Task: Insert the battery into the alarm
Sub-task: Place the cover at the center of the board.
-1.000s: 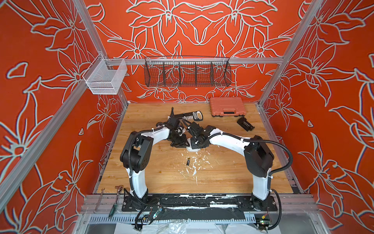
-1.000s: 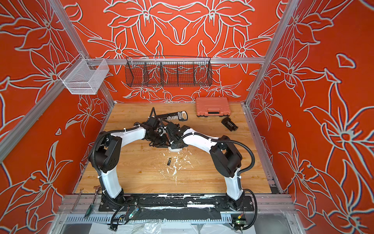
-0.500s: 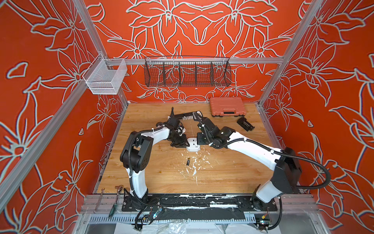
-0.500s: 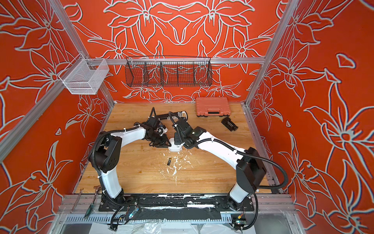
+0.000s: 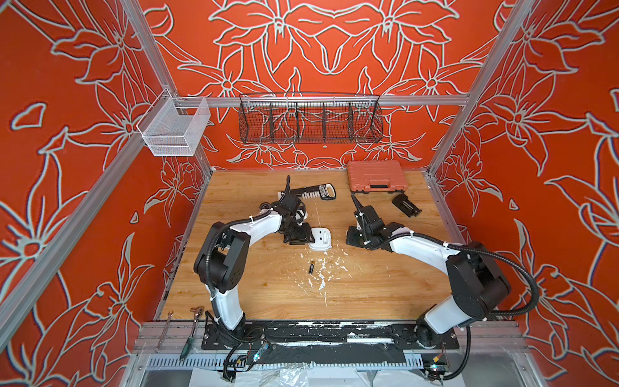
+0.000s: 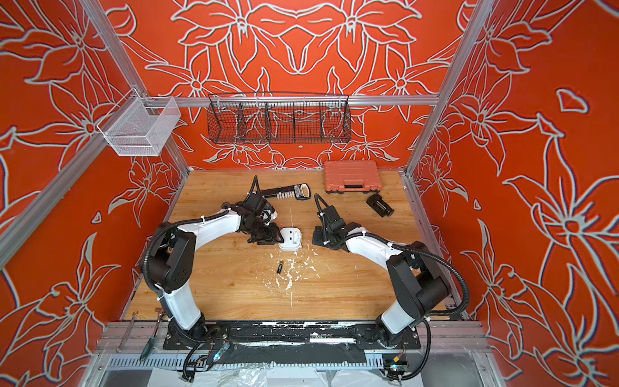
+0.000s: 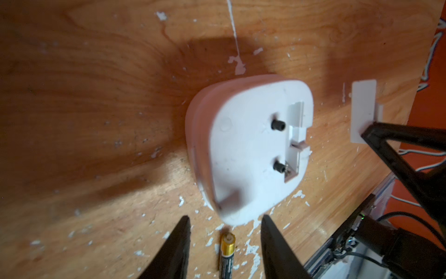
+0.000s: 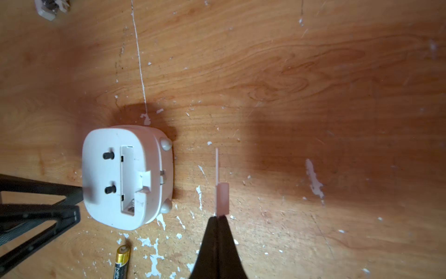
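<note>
The alarm (image 5: 320, 238) (image 6: 290, 238) lies face down mid-table, its white back up and its battery recess (image 8: 129, 178) uncovered. In the left wrist view the alarm (image 7: 251, 149) sits just beyond my left gripper (image 7: 225, 218), which is open and holds nothing. The battery (image 5: 311, 268) (image 7: 226, 256) lies loose on the wood in front of the alarm, black with a gold end. My right gripper (image 8: 218, 217) is to the right of the alarm, shut on a thin white battery cover (image 8: 222, 200). That cover (image 7: 435, 113) also shows in the left wrist view.
At the back lie an orange tool case (image 5: 376, 176), a long black-and-white tool (image 5: 311, 192) and a small black block (image 5: 406, 205). A black wire basket (image 5: 310, 119) and a white mesh basket (image 5: 174, 129) hang above. White flecks (image 5: 321, 278) dot the wood near the battery.
My right arm has drawn back to the right, away from the alarm, with the cover in its jaws. My left gripper has opened beside the alarm.
</note>
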Robot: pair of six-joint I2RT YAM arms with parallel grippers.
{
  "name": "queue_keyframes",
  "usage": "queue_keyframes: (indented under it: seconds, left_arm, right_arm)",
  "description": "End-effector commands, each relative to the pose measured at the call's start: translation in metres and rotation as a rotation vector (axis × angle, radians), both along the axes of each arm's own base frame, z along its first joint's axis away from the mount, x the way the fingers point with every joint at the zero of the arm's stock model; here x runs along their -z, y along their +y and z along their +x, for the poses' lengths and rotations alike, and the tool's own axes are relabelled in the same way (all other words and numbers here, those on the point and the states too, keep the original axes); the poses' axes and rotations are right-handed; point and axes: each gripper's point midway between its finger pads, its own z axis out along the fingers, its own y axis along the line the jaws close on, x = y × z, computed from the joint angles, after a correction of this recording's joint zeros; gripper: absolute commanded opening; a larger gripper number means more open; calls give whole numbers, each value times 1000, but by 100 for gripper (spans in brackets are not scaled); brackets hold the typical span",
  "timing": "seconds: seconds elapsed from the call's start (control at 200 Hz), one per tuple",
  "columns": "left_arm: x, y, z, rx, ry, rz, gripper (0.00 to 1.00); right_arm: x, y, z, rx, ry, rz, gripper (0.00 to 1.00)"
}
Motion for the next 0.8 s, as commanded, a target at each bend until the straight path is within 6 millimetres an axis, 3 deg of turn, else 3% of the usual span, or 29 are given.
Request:
queue_keyframes:
  seconds: [0.0,0.185,0.5,0.661,0.791]
  left_arm:
    - [-17,8,-10,-2,-34,60,49]
    - [-23,8,-34,16,-27,122,49]
    - [2,4,-84,77,76,258,42]
    - [13,1,-97,119,103,318,41]
    - [17,-6,-96,139,110,333,39]
  right_arm:
    - [0,6,14,32,-25,121,0]
    - [21,3,18,66,39,216,0]
    - [42,-13,16,140,131,203,0]
    - [44,-18,16,161,149,177,27]
    - [41,-24,12,173,150,152,38]
